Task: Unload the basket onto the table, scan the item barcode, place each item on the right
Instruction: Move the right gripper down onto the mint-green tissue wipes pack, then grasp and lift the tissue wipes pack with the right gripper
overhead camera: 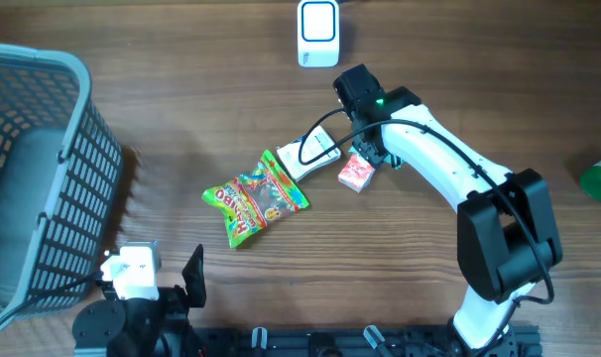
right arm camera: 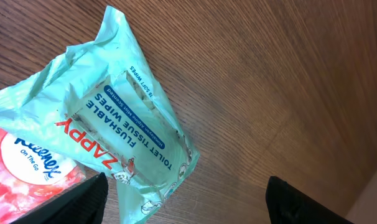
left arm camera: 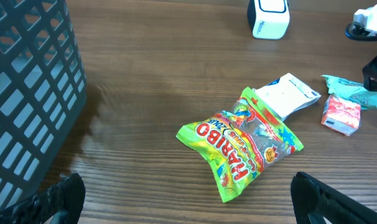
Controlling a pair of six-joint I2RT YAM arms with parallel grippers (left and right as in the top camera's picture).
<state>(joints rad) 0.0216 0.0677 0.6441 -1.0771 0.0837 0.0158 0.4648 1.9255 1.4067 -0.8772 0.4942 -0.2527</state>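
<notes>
**Right gripper [overhead camera: 373,157] open over the mint-green pack of wipes [right arm camera: 123,124]**

From above, you see the right gripper down low over the brown wooden table [overhead camera: 459,59]. It is just beside a small pink tissue pack [overhead camera: 357,175] and a flat white packet [overhead camera: 310,151]. A bright green candy bag [overhead camera: 256,198] lies near them. The white box scanner [overhead camera: 318,33] stands at the far edge, well apart. A grey plastic basket [overhead camera: 43,149] sits on the left, with the left gripper [overhead camera: 157,288] near it.

From the left wrist, you see its two black fingers [left arm camera: 58,199] spread wide with nothing between them.

From the right wrist, you see the mint-green pack of wipes lying flat on the wood, touching the pink pack. The right gripper's black fingers [right arm camera: 303,202] stand apart over it and do not squeeze it.
</notes>
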